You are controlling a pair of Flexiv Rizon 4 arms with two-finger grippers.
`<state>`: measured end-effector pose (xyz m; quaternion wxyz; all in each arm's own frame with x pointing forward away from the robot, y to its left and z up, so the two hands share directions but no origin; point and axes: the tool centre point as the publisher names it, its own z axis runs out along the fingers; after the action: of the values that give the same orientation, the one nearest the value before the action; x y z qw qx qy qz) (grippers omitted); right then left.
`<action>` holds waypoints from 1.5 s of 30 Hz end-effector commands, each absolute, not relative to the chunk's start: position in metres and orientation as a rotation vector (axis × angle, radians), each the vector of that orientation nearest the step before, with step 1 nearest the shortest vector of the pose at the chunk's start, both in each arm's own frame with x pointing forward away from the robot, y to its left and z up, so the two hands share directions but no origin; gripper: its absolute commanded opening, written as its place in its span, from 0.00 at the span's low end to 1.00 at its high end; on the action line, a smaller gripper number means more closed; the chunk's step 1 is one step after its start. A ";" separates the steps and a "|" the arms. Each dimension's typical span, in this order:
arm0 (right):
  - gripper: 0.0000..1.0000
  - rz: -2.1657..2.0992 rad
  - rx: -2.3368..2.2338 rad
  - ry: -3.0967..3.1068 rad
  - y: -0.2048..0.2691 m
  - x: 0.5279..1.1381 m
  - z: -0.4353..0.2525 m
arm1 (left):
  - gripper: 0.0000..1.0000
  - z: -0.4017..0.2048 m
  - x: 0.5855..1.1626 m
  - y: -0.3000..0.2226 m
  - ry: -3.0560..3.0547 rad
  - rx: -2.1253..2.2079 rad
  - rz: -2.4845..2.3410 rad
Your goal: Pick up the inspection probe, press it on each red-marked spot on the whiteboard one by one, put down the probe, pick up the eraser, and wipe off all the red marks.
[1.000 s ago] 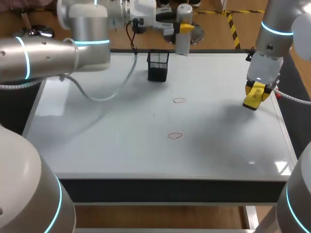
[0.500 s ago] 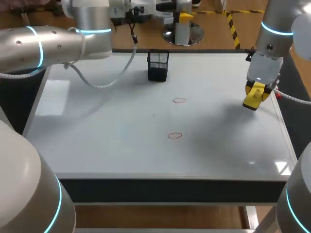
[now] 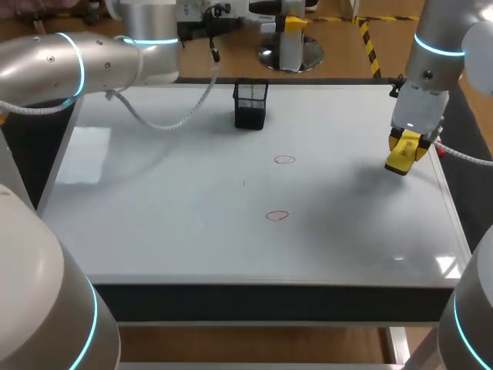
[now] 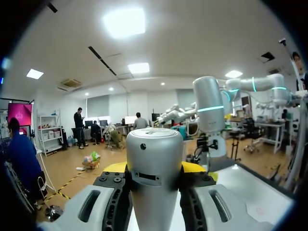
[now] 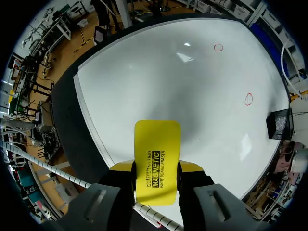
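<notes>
Head view: right claw (image 3: 405, 145) pinches the eraser (image 3: 398, 161) over the whiteboard's (image 3: 154, 216) right edge; left claw (image 3: 292, 25) grips the probe (image 3: 289, 55) beyond its far edge. The eraser should land flat, then sweep the far red mark (image 3: 284, 159) and the near red mark (image 3: 277, 216).

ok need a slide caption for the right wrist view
Right hand shut on a yellow whiteboard eraser over the whiteboard, with two red marks ahead, not yet wiped.

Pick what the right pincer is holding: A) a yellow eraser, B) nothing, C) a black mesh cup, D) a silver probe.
A: the right wrist view shows the yellow eraser clamped between both fingers of the right pincer, above the whiteboard.
</notes>
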<state>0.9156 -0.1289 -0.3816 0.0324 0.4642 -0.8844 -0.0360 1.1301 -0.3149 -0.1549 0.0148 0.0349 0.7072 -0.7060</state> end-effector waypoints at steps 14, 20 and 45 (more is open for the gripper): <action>0.00 -0.108 1.431 -2.719 -0.130 0.916 -0.381 | 0.00 -0.155 1.136 -0.316 2.225 0.164 -2.223; 0.00 -0.108 1.431 -2.719 -0.130 0.916 -0.381 | 0.00 -0.155 1.136 -0.316 2.225 0.164 -2.223; 0.00 -0.059 1.950 -2.351 0.026 0.915 -0.377 | 0.00 -0.155 1.136 -0.316 2.225 0.164 -2.223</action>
<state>0.9118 0.0094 -0.3728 0.0205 0.6321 -0.7738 -0.0365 1.1349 -0.3159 -0.1566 -0.0025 0.0518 0.7057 -0.7066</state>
